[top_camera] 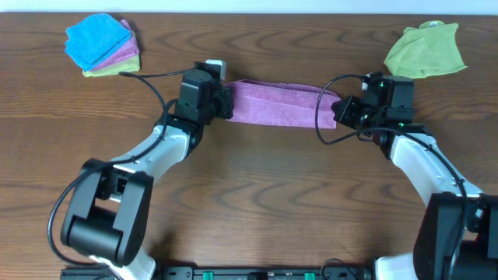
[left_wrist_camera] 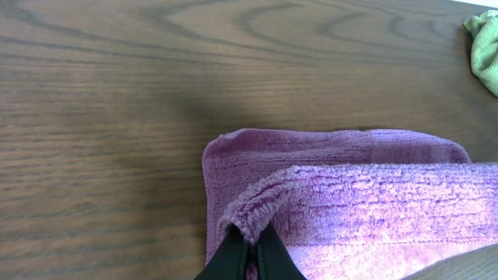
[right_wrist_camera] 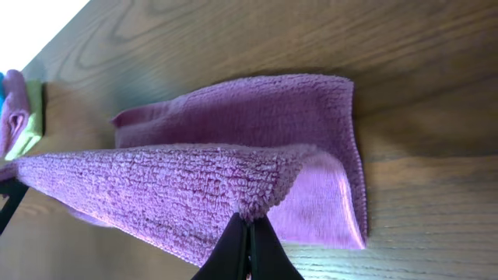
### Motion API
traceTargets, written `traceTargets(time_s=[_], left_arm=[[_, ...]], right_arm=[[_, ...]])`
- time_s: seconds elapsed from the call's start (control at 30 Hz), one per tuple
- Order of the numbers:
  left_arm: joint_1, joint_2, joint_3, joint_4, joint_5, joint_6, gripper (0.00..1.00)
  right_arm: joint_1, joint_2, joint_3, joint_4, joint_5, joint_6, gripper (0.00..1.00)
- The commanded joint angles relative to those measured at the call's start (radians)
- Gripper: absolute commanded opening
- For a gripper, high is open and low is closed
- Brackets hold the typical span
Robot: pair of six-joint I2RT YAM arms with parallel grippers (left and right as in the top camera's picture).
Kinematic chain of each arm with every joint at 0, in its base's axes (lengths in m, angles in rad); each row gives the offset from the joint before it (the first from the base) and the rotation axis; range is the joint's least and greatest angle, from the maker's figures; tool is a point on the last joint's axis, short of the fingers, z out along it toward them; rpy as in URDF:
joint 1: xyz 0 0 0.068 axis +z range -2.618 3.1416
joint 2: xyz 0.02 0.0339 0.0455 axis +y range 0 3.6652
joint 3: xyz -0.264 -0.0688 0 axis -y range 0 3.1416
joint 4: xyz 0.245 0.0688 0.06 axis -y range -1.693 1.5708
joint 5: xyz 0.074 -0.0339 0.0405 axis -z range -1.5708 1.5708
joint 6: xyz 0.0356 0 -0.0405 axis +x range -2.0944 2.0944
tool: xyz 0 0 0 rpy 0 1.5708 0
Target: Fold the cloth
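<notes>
A purple cloth [top_camera: 276,103] lies across the middle of the wooden table, its near layer lifted over the lower layer. My left gripper [top_camera: 222,101] is shut on the cloth's left corner; in the left wrist view the fingers [left_wrist_camera: 250,243] pinch the raised edge of the cloth [left_wrist_camera: 366,194]. My right gripper [top_camera: 340,111] is shut on the right corner; in the right wrist view the fingers [right_wrist_camera: 249,227] pinch the upper layer of the cloth [right_wrist_camera: 187,187], held taut above the lower layer.
A stack of folded cloths, blue on top [top_camera: 101,43], sits at the far left. A crumpled green cloth [top_camera: 426,49] lies at the far right and also shows in the left wrist view [left_wrist_camera: 486,47]. The table [top_camera: 257,194] is dark wood.
</notes>
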Motion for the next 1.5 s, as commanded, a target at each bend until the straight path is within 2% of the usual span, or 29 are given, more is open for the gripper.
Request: traceTargets(time_s=[0.0,0.23,0.43,0.83,1.13,1.47], left_arm=[[0.014,0.053,0.06,0.005,0.018,0.023,0.05],[0.014,0.122,0.151,-0.01,0.021,0.085,0.06],[0.024,0.182,0.258,-0.08,0.021,0.131,0.05],[0.037,0.228,0.267,-0.097,0.014,0.164,0.06],[0.045,0.23,0.267,-0.217,0.014,0.164,0.05],[0.045,0.23,0.267,-0.304,0.014,0.164,0.06]], right_arm=[[0.002,0.009,0.023,0.002,0.075,0.029,0.02],[0.002,0.011,0.023,0.027,0.148,0.032,0.02],[0.002,0.064,0.035,0.113,0.152,0.032,0.02],[0.002,0.154,0.119,0.161,0.117,0.032,0.02],[0.002,0.154,0.12,0.017,0.099,0.04,0.02],[0.002,0.154,0.12,-0.053,0.113,0.04,0.02]])
